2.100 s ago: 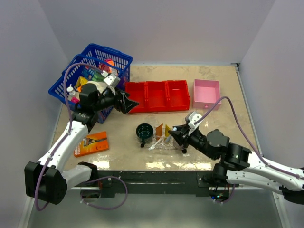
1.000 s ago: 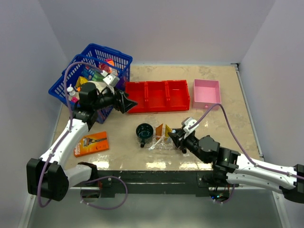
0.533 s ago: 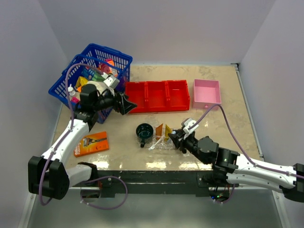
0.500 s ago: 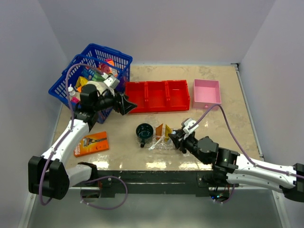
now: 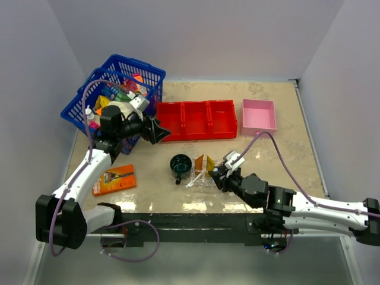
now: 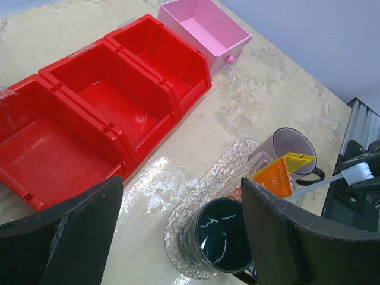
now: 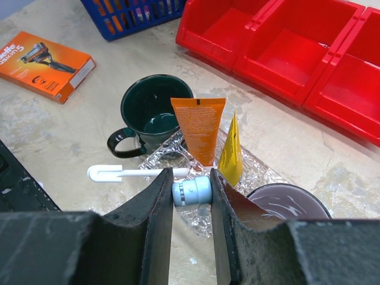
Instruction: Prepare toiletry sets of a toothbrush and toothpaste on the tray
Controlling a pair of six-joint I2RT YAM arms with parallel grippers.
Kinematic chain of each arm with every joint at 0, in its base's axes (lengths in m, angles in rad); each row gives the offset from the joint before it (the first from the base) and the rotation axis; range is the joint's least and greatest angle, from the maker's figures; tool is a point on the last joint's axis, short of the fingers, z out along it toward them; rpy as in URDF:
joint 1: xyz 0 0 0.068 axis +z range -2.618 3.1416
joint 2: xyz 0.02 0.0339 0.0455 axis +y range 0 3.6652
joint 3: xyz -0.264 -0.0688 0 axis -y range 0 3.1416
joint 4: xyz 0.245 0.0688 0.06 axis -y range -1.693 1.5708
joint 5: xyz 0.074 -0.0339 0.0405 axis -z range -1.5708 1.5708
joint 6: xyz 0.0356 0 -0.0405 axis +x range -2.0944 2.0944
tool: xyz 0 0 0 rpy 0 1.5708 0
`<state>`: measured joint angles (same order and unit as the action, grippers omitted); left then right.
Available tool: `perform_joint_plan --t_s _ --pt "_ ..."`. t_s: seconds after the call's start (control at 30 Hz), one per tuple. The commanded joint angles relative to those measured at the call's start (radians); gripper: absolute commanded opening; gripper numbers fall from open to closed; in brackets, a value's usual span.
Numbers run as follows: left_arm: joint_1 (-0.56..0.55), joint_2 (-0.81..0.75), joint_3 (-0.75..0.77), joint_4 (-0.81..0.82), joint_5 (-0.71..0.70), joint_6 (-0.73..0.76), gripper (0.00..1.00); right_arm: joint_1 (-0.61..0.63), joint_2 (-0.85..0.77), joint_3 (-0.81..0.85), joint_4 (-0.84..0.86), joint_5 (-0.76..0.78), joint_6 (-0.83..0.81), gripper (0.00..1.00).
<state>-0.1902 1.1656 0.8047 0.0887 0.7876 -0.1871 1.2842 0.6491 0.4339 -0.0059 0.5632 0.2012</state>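
Desk-side view: my right gripper (image 7: 191, 191) is clamped on the ribbed butt of a white toothbrush (image 7: 136, 173). Its long axis runs roughly upright, head pointing down, at the clear tray (image 7: 172, 155). There the orange tube (image 7: 199, 133) and yellow tube (image 7: 230, 155) stand crimp-end up. My left gripper (image 5: 155, 129) hangs spread wide by the red three-compartment bin (image 5: 196, 119).
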Motion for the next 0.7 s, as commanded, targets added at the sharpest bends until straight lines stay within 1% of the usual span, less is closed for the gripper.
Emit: perform_joint_plan --t_s 0.0,0.27,0.43,0.67 --pt "0.009 -0.014 -0.004 0.045 0.025 0.026 0.84 0.029 0.007 -0.006 0.067 0.107 0.012 0.18" --pt "0.011 -0.012 -0.006 0.049 0.035 0.023 0.84 0.050 0.012 -0.040 0.170 0.196 -0.016 0.16" --pt "0.009 -0.014 -0.006 0.052 0.038 0.023 0.84 0.053 0.001 -0.073 0.257 0.221 -0.039 0.16" --pt "0.009 -0.007 -0.007 0.056 0.039 0.023 0.84 0.055 0.004 -0.112 0.325 0.234 -0.049 0.15"
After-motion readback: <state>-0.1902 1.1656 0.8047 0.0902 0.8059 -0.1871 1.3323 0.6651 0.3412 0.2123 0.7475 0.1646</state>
